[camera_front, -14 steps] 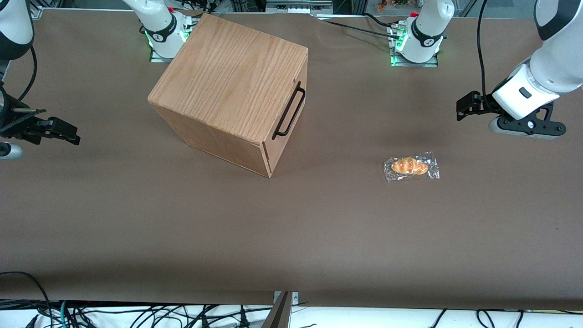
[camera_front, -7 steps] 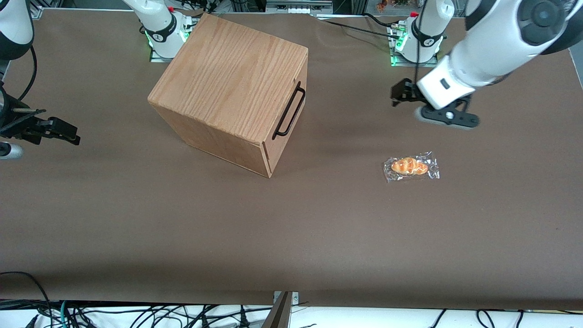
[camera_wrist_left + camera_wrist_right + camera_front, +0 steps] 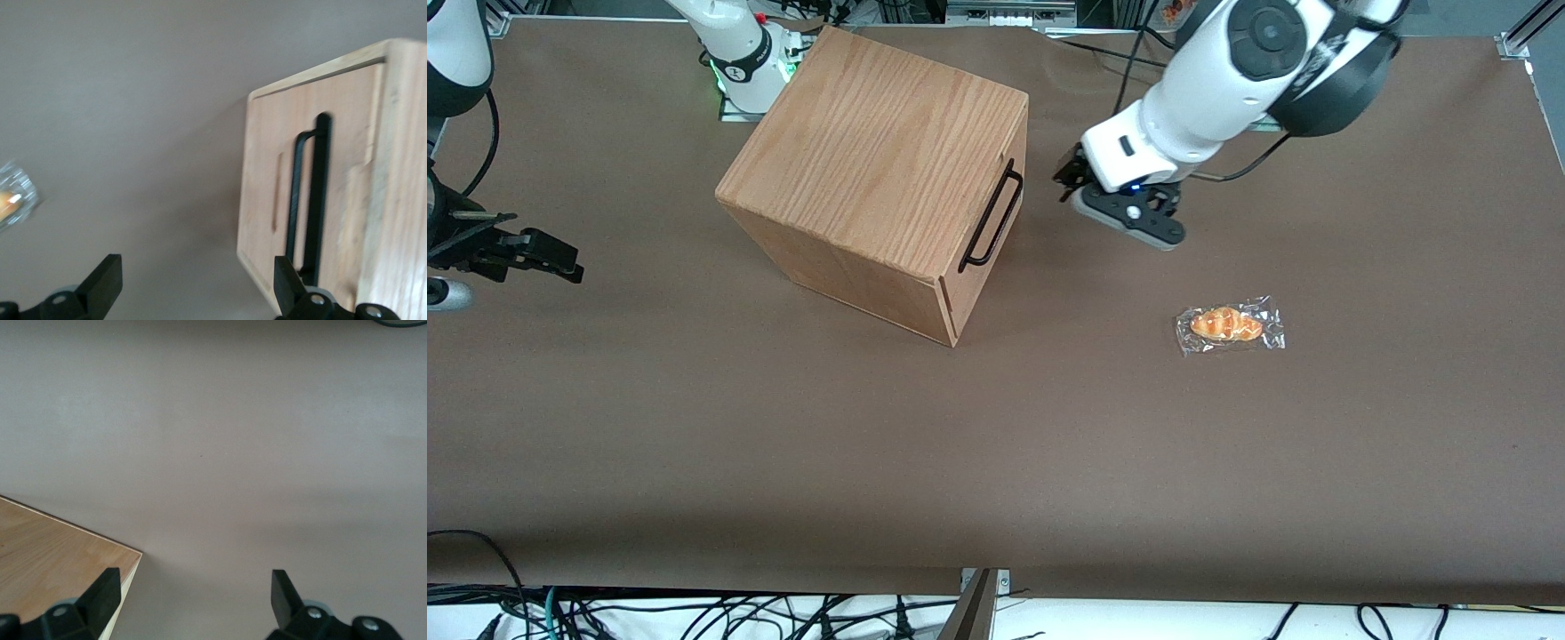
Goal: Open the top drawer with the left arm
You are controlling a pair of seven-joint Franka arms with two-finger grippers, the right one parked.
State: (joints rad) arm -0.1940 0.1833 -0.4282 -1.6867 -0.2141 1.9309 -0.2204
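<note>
The wooden box cabinet (image 3: 880, 142) stands on the brown table. Its top drawer (image 3: 1003, 233) faces the working arm's end and sits flush with the cabinet. A thin black bar handle (image 3: 991, 217) runs along the drawer front. The left arm (image 3: 1227, 71) reaches in over the table. Its gripper (image 3: 1066, 174) hovers in front of the drawer, a short way from the handle and not touching it. In the left wrist view the gripper (image 3: 197, 287) is open and empty, and the handle (image 3: 315, 200) and the drawer front (image 3: 267, 180) show ahead of one fingertip (image 3: 285, 280).
A wrapped bread roll (image 3: 1230, 325) lies on the table nearer the front camera than the gripper; it shows blurred in the left wrist view (image 3: 10, 200). A corner of the cabinet top (image 3: 60, 573) shows in the right wrist view.
The left arm has swung in from the working arm's end of the table toward the cabinet. Its gripper now hovers close to the drawer handle. The cabinet and the bread roll have not moved.
</note>
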